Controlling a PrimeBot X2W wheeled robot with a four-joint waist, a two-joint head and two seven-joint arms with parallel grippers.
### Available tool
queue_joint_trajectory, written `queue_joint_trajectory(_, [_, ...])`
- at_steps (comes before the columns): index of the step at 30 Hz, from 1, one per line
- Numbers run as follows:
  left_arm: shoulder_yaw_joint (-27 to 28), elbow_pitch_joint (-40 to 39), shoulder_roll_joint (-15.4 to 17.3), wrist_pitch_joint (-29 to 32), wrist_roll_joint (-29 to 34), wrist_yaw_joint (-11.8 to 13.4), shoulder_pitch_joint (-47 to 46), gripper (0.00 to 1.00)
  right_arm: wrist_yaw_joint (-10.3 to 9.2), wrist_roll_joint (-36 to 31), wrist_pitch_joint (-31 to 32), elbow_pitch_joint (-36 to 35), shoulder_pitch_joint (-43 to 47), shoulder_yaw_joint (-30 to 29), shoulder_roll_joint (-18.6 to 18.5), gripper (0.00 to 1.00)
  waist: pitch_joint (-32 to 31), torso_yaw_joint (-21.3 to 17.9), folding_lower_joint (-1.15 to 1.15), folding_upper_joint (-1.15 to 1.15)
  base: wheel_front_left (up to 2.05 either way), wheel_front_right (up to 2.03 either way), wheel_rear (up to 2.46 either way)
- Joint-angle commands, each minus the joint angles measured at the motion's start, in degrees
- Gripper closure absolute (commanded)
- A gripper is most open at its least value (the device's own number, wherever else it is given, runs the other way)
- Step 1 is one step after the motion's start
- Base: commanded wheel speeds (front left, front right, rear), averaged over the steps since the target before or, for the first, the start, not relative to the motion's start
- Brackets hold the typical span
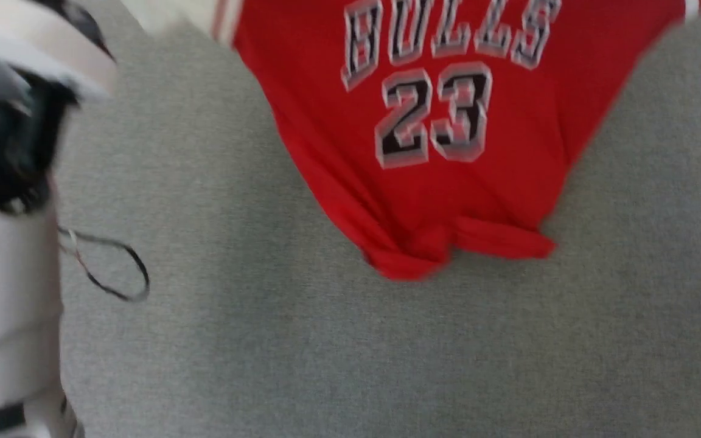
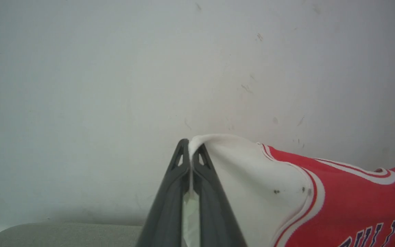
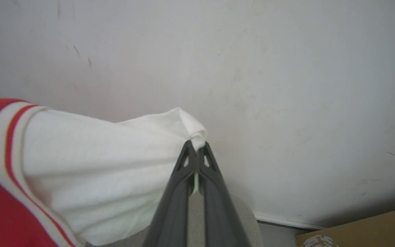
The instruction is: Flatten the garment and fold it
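Note:
The garment (image 1: 442, 152) is a red jersey with black, white-outlined "BULLS" and the number 23. In the blurred head view it narrows toward me to a bunched hem (image 1: 448, 249) on the grey surface. Its white sleeves run off the top corners. In the left wrist view my left gripper (image 2: 191, 147) is shut on the tip of one white sleeve (image 2: 252, 178), beside the red-and-white trim. In the right wrist view my right gripper (image 3: 196, 149) is shut on the tip of the other white sleeve (image 3: 108, 164). Both sleeves are pulled taut in front of the wall.
A grey fabric surface (image 1: 350, 353) spreads under the garment. A pale arm section with a dark joint (image 1: 10, 182) fills the head view's left edge, with a black cable loop (image 1: 113, 267) beside it. A white wall (image 2: 115, 68) stands behind, and a cardboard box (image 3: 365, 226) sits low on the right.

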Motion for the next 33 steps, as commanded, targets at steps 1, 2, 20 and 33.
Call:
queue_joint_trajectory(1, [2.6,2.1,-0.9,-1.0,-2.1,1.8,-5.4,1.00,-0.12,-0.8,-2.3,0.2,-4.4,0.3,0.3,1.00,3.6,-3.3,0.00,0.00,0.00,0.00,0.00])
queue_joint_trajectory(2, [3.8,3.1,-1.3,-1.5,-2.8,2.5,-8.0,1.00,-0.12,-1.2,-3.6,0.4,-6.4,0.5,0.6,1.00,4.3,-3.8,0.00,0.00,0.00,0.00,0.00])
queue_joint_trajectory(20, [8.3,20.9,-0.2,-15.3,-2.1,3.3,-30.7,1.00,-0.12,-12.6,-23.3,11.6,-26.8,0.1,7.5,1.00,8.0,-7.3,0.00,0.00,0.00,0.00,0.00])
queue_joint_trajectory(33, [3.6,26.9,0.1,-12.5,-3.5,-4.2,-6.5,1.00,-0.12,3.3,-33.0,12.9,-3.3,11.2,3.8,1.00,4.7,-6.2,0.00,0.00,0.00,0.00,0.00])
